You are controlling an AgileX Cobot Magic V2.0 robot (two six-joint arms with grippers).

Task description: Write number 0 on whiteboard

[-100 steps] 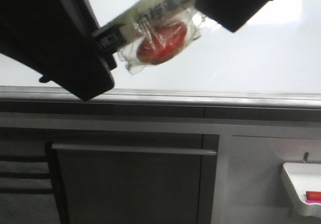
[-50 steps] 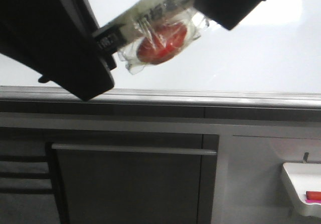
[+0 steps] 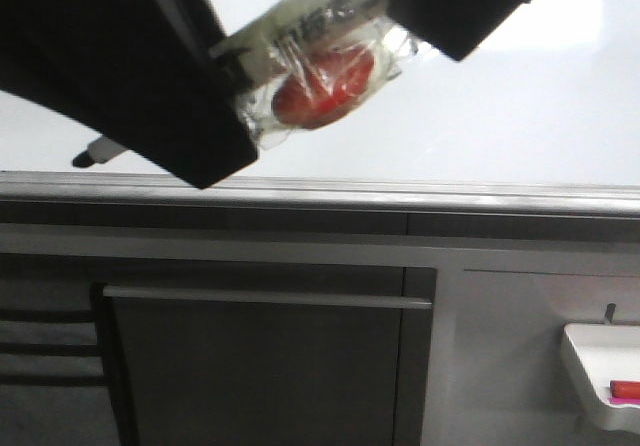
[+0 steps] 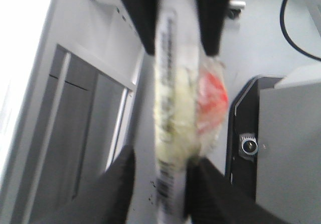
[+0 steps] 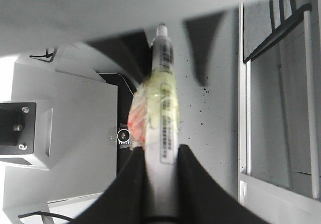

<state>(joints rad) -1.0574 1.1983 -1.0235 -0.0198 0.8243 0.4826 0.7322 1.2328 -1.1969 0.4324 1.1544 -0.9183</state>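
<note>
While both arms are crowding the upper part of the front view, we are finding the whiteboard (image 3: 480,116) behind them bare — no number 0 is showing on any part of it that we can see, though the arms are hiding the upper left of the frame. We are therefore judging the writing as not yet started.

The marker (image 3: 300,28) is running diagonally across the upper centre, a red item wrapped in clear film (image 3: 325,81) bound to its barrel. Our left gripper (image 4: 163,176) is open around the marker at one end, as the left wrist view shows, with its fingers (image 4: 118,184) clear on either side. Our right gripper (image 5: 161,156) is gripping the same barrel, its fingers (image 5: 128,184) tight against it in the right wrist view. What may be the tip (image 3: 100,152) is lying at the left edge of the front view, just above the grey rail (image 3: 420,194).

At lower right, a small white tray (image 3: 590,361) is holding a red object (image 3: 625,389).

What is left, in our judgement — drawing the whole oval.
</note>
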